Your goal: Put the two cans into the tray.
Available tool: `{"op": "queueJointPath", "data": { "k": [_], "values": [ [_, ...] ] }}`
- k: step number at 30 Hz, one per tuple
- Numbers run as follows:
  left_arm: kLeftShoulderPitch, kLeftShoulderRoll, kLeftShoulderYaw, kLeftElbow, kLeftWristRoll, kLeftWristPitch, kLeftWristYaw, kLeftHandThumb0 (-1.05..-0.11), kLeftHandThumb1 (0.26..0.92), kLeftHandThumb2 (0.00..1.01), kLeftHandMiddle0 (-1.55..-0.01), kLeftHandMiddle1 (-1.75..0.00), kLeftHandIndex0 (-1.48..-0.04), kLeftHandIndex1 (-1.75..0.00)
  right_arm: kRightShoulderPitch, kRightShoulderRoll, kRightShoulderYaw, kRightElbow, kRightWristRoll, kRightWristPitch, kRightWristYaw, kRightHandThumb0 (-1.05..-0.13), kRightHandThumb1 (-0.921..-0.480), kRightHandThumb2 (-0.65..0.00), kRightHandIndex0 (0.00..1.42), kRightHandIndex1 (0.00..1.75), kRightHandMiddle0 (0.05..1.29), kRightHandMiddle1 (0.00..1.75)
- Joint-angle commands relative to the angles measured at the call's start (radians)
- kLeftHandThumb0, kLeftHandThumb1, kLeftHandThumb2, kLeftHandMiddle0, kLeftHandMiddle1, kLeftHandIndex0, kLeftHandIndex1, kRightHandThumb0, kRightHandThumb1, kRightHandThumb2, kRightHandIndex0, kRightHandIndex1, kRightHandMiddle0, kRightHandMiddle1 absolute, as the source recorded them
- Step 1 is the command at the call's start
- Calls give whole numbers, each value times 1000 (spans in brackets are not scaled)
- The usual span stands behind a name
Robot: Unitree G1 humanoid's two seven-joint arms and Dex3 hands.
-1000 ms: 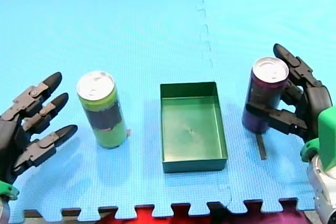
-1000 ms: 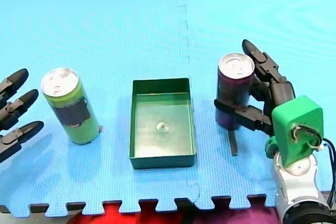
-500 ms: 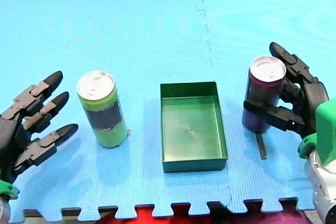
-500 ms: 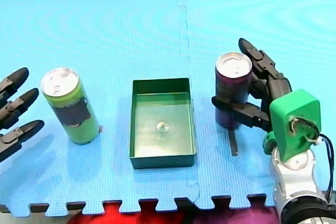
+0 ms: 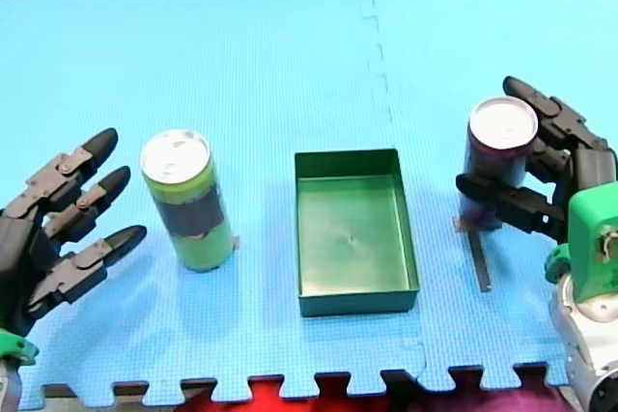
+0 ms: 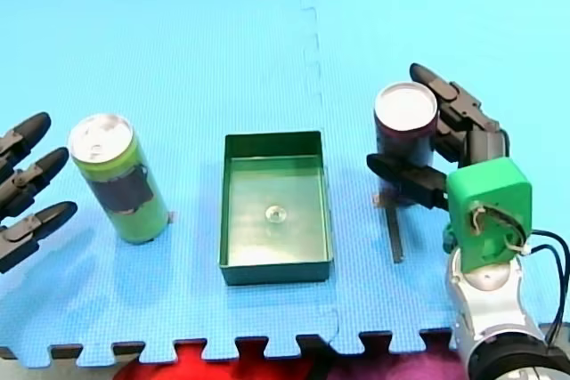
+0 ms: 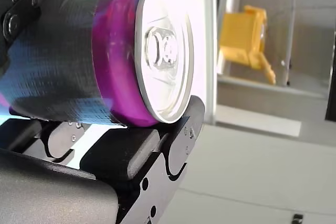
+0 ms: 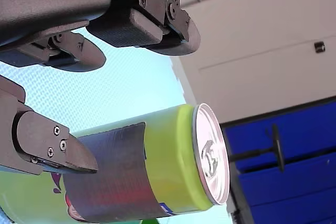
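A purple can (image 5: 497, 153) with a silver top is held by my right hand (image 5: 541, 185) at the right, lifted a little off the blue mat; its fingers (image 7: 147, 156) wrap the can (image 7: 105, 51) in the first wrist view. The open green tray (image 5: 353, 231) lies in the middle, to the left of that can. A green can (image 5: 188, 198) with a dark band stands upright to the left of the tray. My left hand (image 5: 63, 233) is just left of the green can (image 8: 152, 171), apart from it, holding nothing.
The blue foam mat (image 5: 270, 65) covers the surface, with a jigsaw seam running back from the tray. A thin dark strip (image 5: 479, 262) lies on the mat below the purple can. The mat's front edge (image 5: 319, 388) is near.
My right hand has raised the purple can slightly and shifted it a bit to the right; its base has left the mat. The left hand and the green can have stayed put.
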Motion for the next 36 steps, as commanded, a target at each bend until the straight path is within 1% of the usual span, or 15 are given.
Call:
{"op": "queueJointPath", "data": {
  "k": [1, 7, 11, 17, 18, 19, 20, 21, 23, 24, 25, 26, 29, 33, 36],
  "values": [
    [3, 2, 0, -7, 0, 1, 4, -1048, 902, 5, -505, -3, -460, -1, -12, -8, -5, 3, 9, -22, 2, -383, -744, -2, 1287, 25, 1193, 18],
    [4, 7, -2, -7, 11, -5, 9, -1048, 906, 5, -500, 0, -459, 0, -13, -11, -11, 15, 14, -44, 14, -374, -744, -1, 1302, 19, 1203, 12],
    [5, 11, -3, -6, 15, -4, 9, -1048, 908, 6, -497, 0, -457, 0, -15, -12, -14, 22, 17, -55, 20, -368, -744, 0, 1309, 15, 1208, 10],
    [7, 12, -4, -11, 16, -2, 9, -1048, 912, 6, -495, 0, -455, 0, -16, -10, -19, 21, 26, -60, 30, -366, -742, 0, 1315, 10, 1214, 6],
    [7, 12, -4, -13, 16, -1, 10, -1048, 912, 6, -495, 0, -455, 0, -17, -8, -21, 20, 31, -59, 34, -367, -742, 0, 1315, 9, 1214, 6],
    [8, 12, -5, -14, 17, 0, 11, -1048, 913, 5, -495, 0, -455, 0, -20, -4, -28, 17, 45, -55, 46, -369, -742, 0, 1315, 8, 1212, 4],
    [8, 12, -5, -13, 18, 0, 12, -1048, 913, 5, -495, 0, -455, 0, -25, 1, -37, 13, 62, -50, 63, -370, -741, 0, 1315, 7, 1211, 3],
    [7, 12, -5, -12, 19, 1, 13, -1048, 913, 5, -495, 0, -455, 0, -32, 8, -49, 7, 86, -43, 86, -370, -741, 0, 1315, 7, 1209, 2],
    [2, 13, -6, -4, 21, 1, 14, -1048, 914, 5, -496, 0, -455, 0, -61, 23, -79, -18, 151, -13, 142, -370, -741, 0, 1316, 6, 1207, 0],
    [0, 14, -6, 1, 24, 0, 15, -1048, 915, 5, -496, -1, -455, 0, -75, 28, -88, -31, 172, -1, 159, -370, -741, 0, 1316, 5, 1207, 1],
    [-3, 16, -6, 6, 27, 0, 15, -1048, 915, 5, -497, -1, -455, 0, -85, 30, -91, -43, 182, 9, 166, -369, -741, 0, 1317, 5, 1207, 1],
    [-5, 17, -7, 10, 29, -1, 15, -1048, 915, 5, -497, -1, -454, 0, -89, 30, -91, -54, 185, 14, 168, -368, -741, 0, 1318, 5, 1208, 1],
    [-9, 18, -9, 19, 34, -3, 18, -1048, 916, 5, -497, -1, -452, 0, -93, 28, -88, -79, 182, 26, 169, -367, -741, 0, 1321, 5, 1209, 1],
    [-8, 16, -11, 21, 39, -7, 23, -1048, 917, 4, -496, 0, -449, 0, -91, 29, -84, -111, 177, 39, 166, -366, -742, 0, 1328, 6, 1212, 2],
    [-7, 13, -13, 19, 41, -7, 27, -1048, 916, 3, -495, 0, -447, 0, -83, 31, -77, -146, 169, 53, 156, -367, -743, -1, 1330, 5, 1211, 1]
  ]
}}
